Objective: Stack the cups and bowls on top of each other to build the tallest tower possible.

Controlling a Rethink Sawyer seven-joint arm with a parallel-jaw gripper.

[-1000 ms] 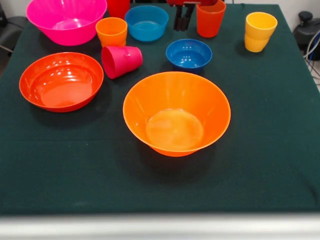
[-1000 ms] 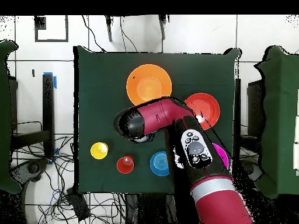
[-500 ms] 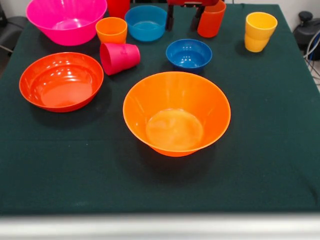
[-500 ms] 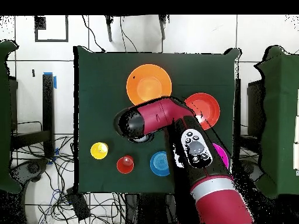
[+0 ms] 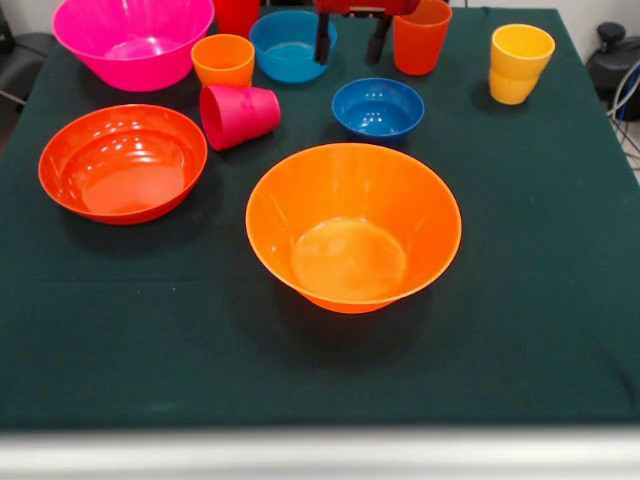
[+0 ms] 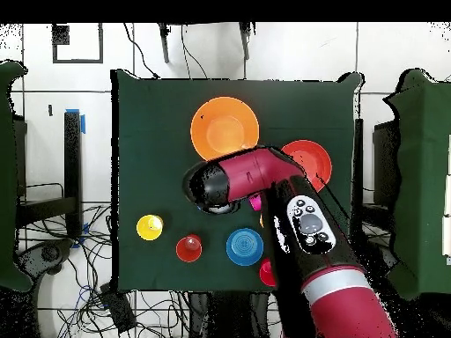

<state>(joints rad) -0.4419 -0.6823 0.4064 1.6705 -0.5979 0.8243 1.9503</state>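
Nearest the camera: big yellow-orange bowl [image 5: 353,228], upright on the dark green tablecloth [image 5: 540,300], nothing in it. Nothing is stacked; every piece sits alone.

Left of it, apart: wide shallow orange-red bowl [image 5: 122,162], upright.

Next row back: red-pink cup [image 5: 241,117] on its side, mouth to the left, base towards the small dark blue bowl [image 5: 378,107]. Cup and blue bowl are near but not touching.

Further back, left to right: big pink bowl [image 5: 133,40] at the table corner, orange cup [image 5: 223,62] just beside it, light blue bowl [image 5: 292,45], red-orange cup [image 5: 421,36], yellow cup [image 5: 519,63] well off to the right. One more red cup [image 5: 236,14] sits behind, cut by the top edge.

Gripper [image 5: 350,42] over the middle of the table, fingers spread wide, holding nothing, hanging between light blue bowl and red-orange cup, above the small dark blue bowl's far side. Overhead view: arm [image 6: 304,242] crosses the table and hides the pink bowl and the small blue bowl.
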